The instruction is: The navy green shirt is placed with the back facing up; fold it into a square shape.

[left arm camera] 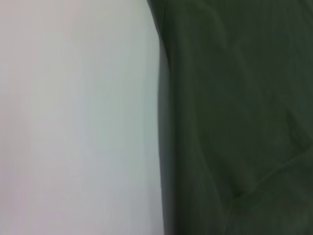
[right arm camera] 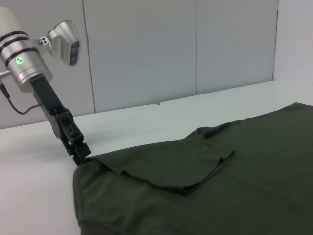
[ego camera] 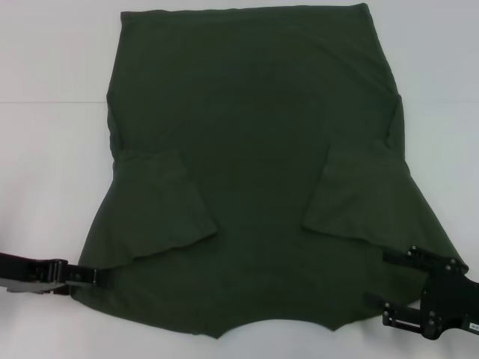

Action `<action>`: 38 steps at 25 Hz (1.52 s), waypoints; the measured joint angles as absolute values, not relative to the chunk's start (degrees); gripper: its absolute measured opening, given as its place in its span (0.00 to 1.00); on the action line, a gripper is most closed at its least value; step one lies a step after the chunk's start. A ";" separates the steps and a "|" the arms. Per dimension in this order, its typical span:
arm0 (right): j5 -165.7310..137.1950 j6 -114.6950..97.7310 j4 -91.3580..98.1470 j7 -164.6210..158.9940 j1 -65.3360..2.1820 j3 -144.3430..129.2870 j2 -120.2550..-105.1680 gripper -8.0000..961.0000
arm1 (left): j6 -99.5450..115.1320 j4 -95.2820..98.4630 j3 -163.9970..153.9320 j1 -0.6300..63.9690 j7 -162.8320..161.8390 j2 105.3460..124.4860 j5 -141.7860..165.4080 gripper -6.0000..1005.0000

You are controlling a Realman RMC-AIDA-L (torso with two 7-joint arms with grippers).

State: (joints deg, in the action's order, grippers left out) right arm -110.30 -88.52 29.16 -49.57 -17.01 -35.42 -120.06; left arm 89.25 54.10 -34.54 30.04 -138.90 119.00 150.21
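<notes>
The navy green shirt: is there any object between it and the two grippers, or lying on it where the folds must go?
Nothing visible does. The navy green shirt lies flat on the white table, sleeves folded inward. The left gripper and the right gripper are already at its near corners, and no other object lies on the cloth.

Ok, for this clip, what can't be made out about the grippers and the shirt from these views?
- Left gripper in head view: fingertips meet the navy green shirt edge; open or shut unclear.
- Right gripper in head view: partly cut off by the frame edge.
- Shirt underside: hidden against the table in every view.
- Left wrist view: blurred.
</notes>
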 joint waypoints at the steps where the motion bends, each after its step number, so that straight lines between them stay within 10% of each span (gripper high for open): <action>1: -110.30 -88.51 29.10 -49.57 -17.03 -35.42 -120.06 0.86 | 89.03 53.96 -34.77 30.04 -138.90 119.00 150.21 0.85; 30: -110.30 -88.81 29.01 -49.71 -17.17 -35.01 -119.96 0.86 | 88.39 53.57 -38.19 31.64 -139.19 120.86 149.95 0.71; 38: -110.22 -88.91 29.09 -49.74 -17.26 -35.00 -119.96 0.86 | 87.13 53.19 -38.15 31.79 -138.91 120.73 149.89 0.34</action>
